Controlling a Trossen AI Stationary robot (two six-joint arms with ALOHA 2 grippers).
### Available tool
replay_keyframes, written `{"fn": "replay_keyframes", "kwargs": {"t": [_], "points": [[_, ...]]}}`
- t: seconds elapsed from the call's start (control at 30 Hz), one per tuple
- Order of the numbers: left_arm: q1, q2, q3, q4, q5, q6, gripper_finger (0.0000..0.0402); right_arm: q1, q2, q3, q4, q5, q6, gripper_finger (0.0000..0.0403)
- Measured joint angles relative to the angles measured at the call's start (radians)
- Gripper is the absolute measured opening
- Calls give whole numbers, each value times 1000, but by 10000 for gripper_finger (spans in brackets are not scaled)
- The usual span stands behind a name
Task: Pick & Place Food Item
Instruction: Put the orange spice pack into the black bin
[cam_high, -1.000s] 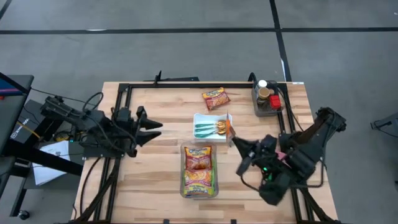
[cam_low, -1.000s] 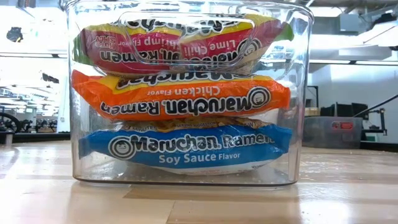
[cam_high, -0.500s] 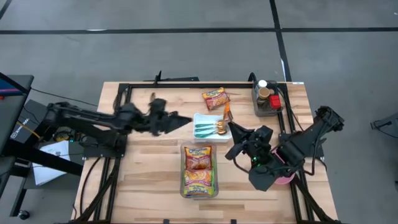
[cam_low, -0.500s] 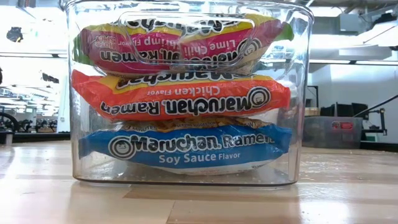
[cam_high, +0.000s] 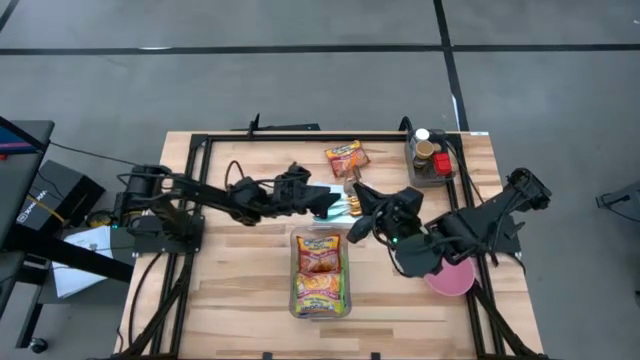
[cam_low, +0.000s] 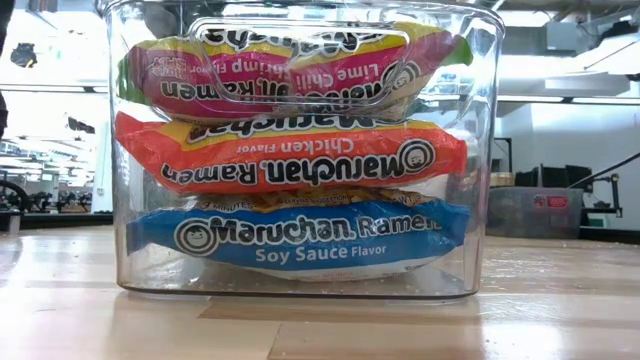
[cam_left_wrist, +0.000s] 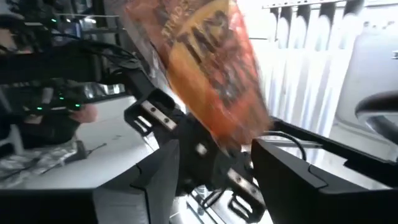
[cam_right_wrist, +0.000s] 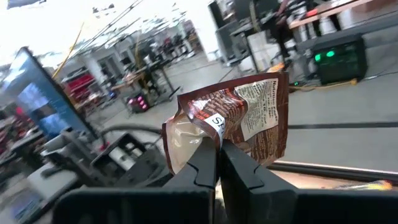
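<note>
From the overhead cam, both arms are reaching into the middle of the tabletop (cam_high: 240, 270) and their tips meet right over the white tray (cam_high: 322, 190) with the teal cutlery in it. My right tool (cam_high: 360, 192) is clenched on a small brown snack packet (cam_right_wrist: 233, 124); on the right wrist cam the packet stands up between the two fingers (cam_right_wrist: 202, 169), pinched at its lower edge. The left tool (cam_high: 322, 195) sits just beside it over the same tray. The left wrist cam shows an orange packet (cam_left_wrist: 208, 71) beyond its open fingertips, held by the right tool; it's blurry, but there's nothing between the left fingers.

The clear bin (cam_high: 320, 272) sits in front of the tray, near the front edge of the tabletop. The low cam looks straight into it: three ramen packs stacked, blue soy sauce (cam_low: 300, 235) at the bottom, orange chicken (cam_low: 290, 150) in the middle, lime chili shrimp (cam_low: 290, 65) on top. Another orange snack packet (cam_high: 346, 158) lies flat behind the tray. A caddy with small jars (cam_high: 428, 158) is at the back right corner, and a pink bowl (cam_high: 450, 277) sits under the right arm.
</note>
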Motion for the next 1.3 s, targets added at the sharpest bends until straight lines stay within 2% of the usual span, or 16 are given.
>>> {"fn": "replay_keyframes", "kwargs": {"t": [0.2, 0.4, 0.57, 0.73, 1.0, 1.2, 1.3], "points": [[22, 42, 103, 12, 7, -3, 195, -29, 1, 0, 131, -101, -161, 0], [39, 10, 106, 16, 6, 41, 195, -34, 1, 0, 250, -146, -298, 0], [44, 1, 106, 16, -11, 84, 189, -47, 1, 0, 263, -149, -325, 0], [44, 1, 106, 11, -17, 88, 149, -60, 1, 0, 264, -175, -333, 0], [44, 0, 106, 15, -16, 127, 25, -66, 1, 0, 269, -183, -333, 3], [44, 0, 106, 33, 14, 237, 18, -60, 1, 0, 269, -183, -327, 44], [54, -11, 103, 34, 63, 289, 11, -48, 1, 0, 267, -183, -327, 66]]}}
